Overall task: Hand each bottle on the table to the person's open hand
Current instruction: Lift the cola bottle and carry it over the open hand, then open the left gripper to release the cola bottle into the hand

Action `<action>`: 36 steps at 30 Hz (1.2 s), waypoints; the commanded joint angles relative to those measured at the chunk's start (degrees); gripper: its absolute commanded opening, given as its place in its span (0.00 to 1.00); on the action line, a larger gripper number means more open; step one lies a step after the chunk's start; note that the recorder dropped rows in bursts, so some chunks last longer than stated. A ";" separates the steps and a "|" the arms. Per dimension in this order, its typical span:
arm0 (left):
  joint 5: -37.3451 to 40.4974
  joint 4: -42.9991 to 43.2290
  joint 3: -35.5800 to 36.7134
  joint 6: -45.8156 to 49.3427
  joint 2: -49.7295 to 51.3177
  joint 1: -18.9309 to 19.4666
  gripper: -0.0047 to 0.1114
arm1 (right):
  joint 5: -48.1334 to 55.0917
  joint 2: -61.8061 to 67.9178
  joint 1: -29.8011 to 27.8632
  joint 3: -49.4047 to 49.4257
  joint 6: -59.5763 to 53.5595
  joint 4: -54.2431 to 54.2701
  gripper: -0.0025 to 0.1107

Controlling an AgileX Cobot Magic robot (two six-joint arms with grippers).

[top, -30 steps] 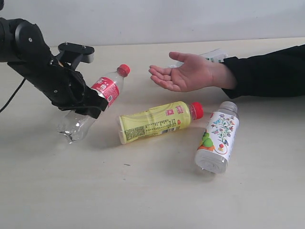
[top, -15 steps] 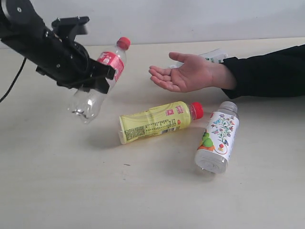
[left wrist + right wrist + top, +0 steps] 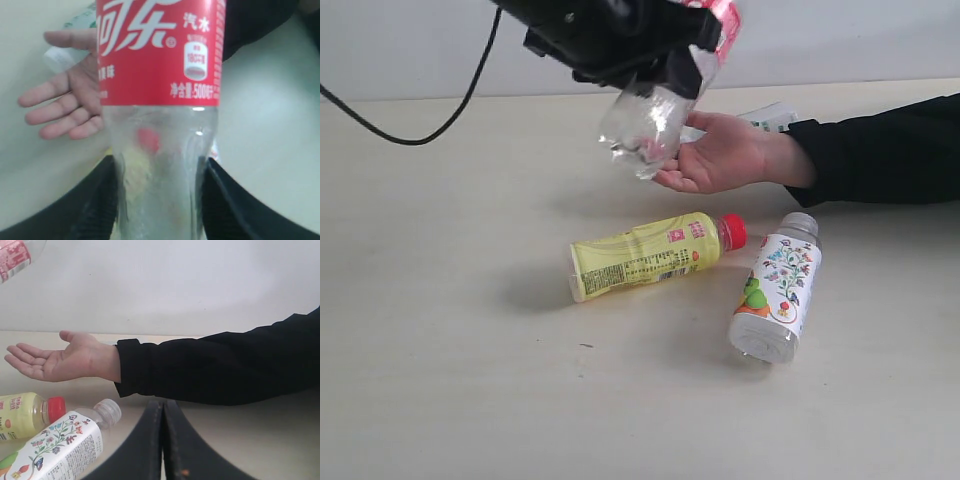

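Note:
My left gripper (image 3: 655, 60) is shut on the clear bottle with the red label (image 3: 650, 115), holding it tilted in the air just above the fingers of the person's open hand (image 3: 720, 155). Up close, the clear bottle (image 3: 160, 100) fills the left wrist view between the black fingers (image 3: 97, 200), with the hand (image 3: 70, 107) behind it. The yellow bottle with a red cap (image 3: 655, 253) lies on the table (image 3: 450, 350). The floral-label bottle (image 3: 778, 287) lies to its right. A white-green label bottle (image 3: 770, 117) peeks out behind the hand. My right gripper (image 3: 163, 440) is shut and empty.
The person's black sleeve (image 3: 885, 150) stretches across the table's right side. A black cable (image 3: 420, 135) hangs at the upper left. In the right wrist view the sleeve (image 3: 225, 365) runs just beyond the fingers, with the floral bottle (image 3: 55, 447) beside them.
My left gripper has carried the clear bottle up and to the right, from the table's left side to above the person's fingers. The other bottles and the hand have stayed put.

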 commanded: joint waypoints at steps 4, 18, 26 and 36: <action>-0.47 -8.56 -6.33 -6.33 5.81 -0.35 0.04 | -0.94 -0.41 -0.32 0.28 -0.02 -0.25 0.02; -10.49 -16.35 -7.42 -20.60 17.59 0.43 0.04 | -0.94 -0.41 -0.32 0.28 -0.02 -0.17 0.02; -12.29 -20.40 -7.42 -21.58 21.53 2.44 0.04 | -0.94 -0.41 -0.32 0.28 -0.02 -0.17 0.02; -12.55 -20.15 -7.42 -21.22 22.70 3.70 0.34 | -0.94 -0.41 -0.32 0.28 -0.02 -0.30 0.02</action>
